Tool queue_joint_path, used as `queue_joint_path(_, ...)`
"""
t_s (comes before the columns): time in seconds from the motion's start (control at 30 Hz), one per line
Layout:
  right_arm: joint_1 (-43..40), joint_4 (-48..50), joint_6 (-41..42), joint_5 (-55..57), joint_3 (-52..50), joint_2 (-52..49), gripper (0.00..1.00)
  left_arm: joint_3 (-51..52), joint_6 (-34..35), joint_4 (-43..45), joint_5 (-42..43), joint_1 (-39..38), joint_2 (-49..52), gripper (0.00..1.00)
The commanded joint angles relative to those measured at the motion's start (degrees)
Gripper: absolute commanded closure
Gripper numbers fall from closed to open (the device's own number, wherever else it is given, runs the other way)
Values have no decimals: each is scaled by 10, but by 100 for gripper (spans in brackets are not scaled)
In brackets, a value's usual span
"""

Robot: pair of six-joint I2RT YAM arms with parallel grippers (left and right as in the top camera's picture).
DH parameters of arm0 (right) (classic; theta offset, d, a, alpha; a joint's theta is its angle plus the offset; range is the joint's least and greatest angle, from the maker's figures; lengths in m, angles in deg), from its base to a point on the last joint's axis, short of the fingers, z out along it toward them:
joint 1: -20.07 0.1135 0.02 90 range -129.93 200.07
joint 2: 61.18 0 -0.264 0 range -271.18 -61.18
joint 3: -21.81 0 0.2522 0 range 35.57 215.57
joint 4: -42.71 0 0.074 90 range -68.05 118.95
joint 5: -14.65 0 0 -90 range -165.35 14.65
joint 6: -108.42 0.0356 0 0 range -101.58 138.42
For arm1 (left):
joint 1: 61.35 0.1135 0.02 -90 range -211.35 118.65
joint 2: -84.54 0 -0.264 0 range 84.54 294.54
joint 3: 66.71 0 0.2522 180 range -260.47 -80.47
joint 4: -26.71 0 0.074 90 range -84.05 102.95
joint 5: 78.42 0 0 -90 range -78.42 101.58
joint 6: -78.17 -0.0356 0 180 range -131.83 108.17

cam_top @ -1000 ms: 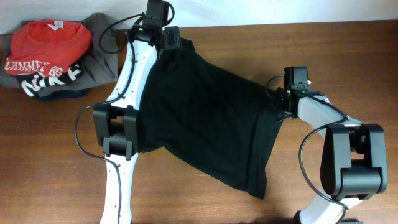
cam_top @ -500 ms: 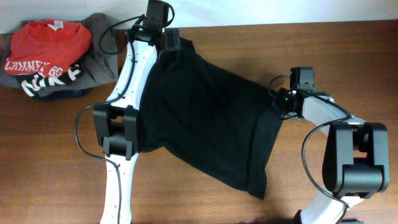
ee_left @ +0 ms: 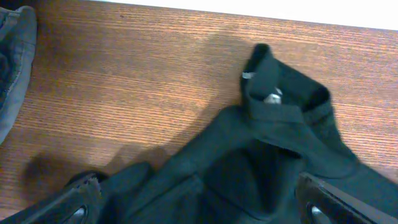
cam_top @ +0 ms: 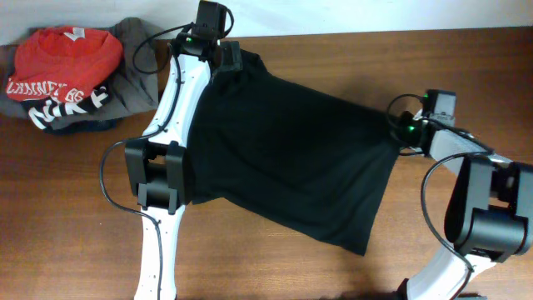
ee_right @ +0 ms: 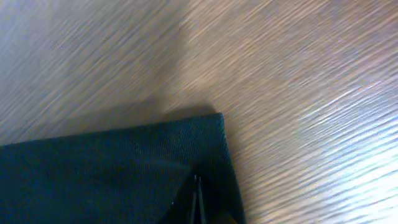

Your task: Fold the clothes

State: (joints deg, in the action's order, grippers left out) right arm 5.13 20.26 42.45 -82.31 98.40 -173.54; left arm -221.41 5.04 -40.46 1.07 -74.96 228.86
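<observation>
The black garment point(cam_top: 291, 158) lies diagonally, collar point(ee_left: 273, 93) toward far left

1. Overhead view: bright, even light and sharp focus. The black garment point(cam_top: 283, 158) reads as one flat dark mass, its folds barely visible.
2. Left wrist view: slightly soft focus. Broad soft shadows lie on the table point(ee_left: 124, 81) beside the cloth, and an overexposed white strip runs along the top edge.
3. Right wrist view: heavy blur. The wood grain streaks diagonally, with pale glare towards the right.
</observation>
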Motion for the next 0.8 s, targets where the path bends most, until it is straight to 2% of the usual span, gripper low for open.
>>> queue_joint_path(0.0,-34,-5,-29,60,1,-25,96,-7,-7,-6,4,-3,-16,1)
queue_joint_path(0.2,-61,-7,-62,97,35,-25,96,-7,-7,-7,4,-3,-16,1)
queue_joint_path(0.33,-66,-82,-67,109,112,-25,95,-7,-7,-13,4,-3,-16,1)
queue_joint_path(0.43,-66,-181,-66,108,205,-24,85,-7,-8,-18,4,-3,-16,1)
queue_joint_path(0.47,-66,-232,-66,106,253,-24,75,-7,-8,-21,4,-3,-16,1)
queue_joint_path(0.53,-63,-330,-66,98,340,-24,68,-7,-13,-27,3,-3,-16,1)
queue_joint_path(0.63,-53,-471,-67,26,456,-24,62,-7,-39,-43,-1,-1,-16,1)
queue_joint_path(0.7,-35,-595,-119,-72,523,-24,50,-7,-44,-72,-22,7,-16,1)
queue_joint_path(0.77,-18,-643,-139,-98,530,-24,42,-7,-45,-88,-24,16,-16,1)
